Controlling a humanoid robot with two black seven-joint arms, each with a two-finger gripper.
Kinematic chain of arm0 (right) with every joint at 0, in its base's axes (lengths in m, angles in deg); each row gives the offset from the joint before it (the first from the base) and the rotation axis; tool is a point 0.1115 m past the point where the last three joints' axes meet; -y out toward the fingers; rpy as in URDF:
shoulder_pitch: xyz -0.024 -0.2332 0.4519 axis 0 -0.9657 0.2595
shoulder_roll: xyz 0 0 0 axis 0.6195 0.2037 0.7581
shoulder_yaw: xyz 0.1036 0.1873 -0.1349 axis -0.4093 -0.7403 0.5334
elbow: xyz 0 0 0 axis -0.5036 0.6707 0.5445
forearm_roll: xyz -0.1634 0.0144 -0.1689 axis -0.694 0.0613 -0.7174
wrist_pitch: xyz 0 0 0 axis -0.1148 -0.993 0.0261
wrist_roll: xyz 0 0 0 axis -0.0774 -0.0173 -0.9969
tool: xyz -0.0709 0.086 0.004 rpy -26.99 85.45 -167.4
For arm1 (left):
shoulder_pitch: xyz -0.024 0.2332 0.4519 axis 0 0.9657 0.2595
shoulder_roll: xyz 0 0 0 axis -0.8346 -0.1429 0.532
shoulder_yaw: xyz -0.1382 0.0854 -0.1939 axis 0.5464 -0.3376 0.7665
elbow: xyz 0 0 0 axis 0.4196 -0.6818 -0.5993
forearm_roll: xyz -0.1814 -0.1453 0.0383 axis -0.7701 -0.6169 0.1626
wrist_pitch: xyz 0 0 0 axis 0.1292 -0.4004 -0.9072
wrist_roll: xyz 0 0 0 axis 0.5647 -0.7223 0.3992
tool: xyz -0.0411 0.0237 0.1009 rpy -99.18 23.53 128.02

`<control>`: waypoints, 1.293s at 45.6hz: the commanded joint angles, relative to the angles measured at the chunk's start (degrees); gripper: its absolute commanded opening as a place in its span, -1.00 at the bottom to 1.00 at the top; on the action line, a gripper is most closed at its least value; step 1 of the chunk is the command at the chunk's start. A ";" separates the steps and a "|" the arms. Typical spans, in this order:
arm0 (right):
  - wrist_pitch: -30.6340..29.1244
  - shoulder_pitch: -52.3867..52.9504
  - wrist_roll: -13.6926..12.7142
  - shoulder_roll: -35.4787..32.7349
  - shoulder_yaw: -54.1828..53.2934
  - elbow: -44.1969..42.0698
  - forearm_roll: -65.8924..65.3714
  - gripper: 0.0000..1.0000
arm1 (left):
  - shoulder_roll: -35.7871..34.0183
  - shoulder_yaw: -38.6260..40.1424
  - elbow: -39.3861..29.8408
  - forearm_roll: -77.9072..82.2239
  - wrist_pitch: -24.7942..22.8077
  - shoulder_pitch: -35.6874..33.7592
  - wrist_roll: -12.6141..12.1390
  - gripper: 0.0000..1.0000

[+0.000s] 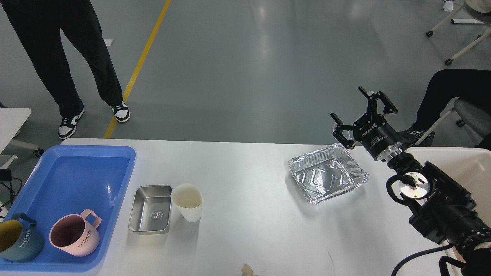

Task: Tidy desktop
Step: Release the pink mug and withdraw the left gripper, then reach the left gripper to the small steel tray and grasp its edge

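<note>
The white desktop (249,214) fills the lower view. On it lie a crinkled foil tray (327,177) at the right, a small steel tray (150,209) and a white paper cup (187,201) left of centre. A crumpled scrap (246,270) sits at the front edge. My right gripper (360,111) is open and empty, held above the far edge just beyond the foil tray's back right corner. My left gripper is out of view.
A blue plastic tray (73,180) at the left holds a pink mug (74,237) and a teal mug (17,239). A beige bin (466,163) stands at the right edge. A person's legs (69,57) stand beyond the table's left; another person sits at the far right.
</note>
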State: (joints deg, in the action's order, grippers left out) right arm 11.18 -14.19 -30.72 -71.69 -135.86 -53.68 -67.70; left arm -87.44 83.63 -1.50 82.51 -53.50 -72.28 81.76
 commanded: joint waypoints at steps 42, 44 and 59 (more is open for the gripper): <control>-0.05 -0.88 -0.03 -0.68 0.00 1.49 0.00 1.00 | 49.31 -1.33 7.18 17.15 32.91 8.18 -31.68 0.80; -0.05 -0.96 -0.03 -0.77 0.00 1.49 0.00 1.00 | 49.57 -1.33 7.88 17.32 33.17 8.27 -31.59 0.80; -0.05 -1.49 -0.03 -0.94 0.00 1.49 -0.09 1.00 | 54.84 -1.33 13.51 21.10 34.84 9.76 -31.07 0.68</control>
State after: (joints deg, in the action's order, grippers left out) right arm 11.13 -15.51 -30.74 -72.64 -135.86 -52.18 -67.71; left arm -34.62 82.29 10.42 102.50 -18.88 -62.80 50.61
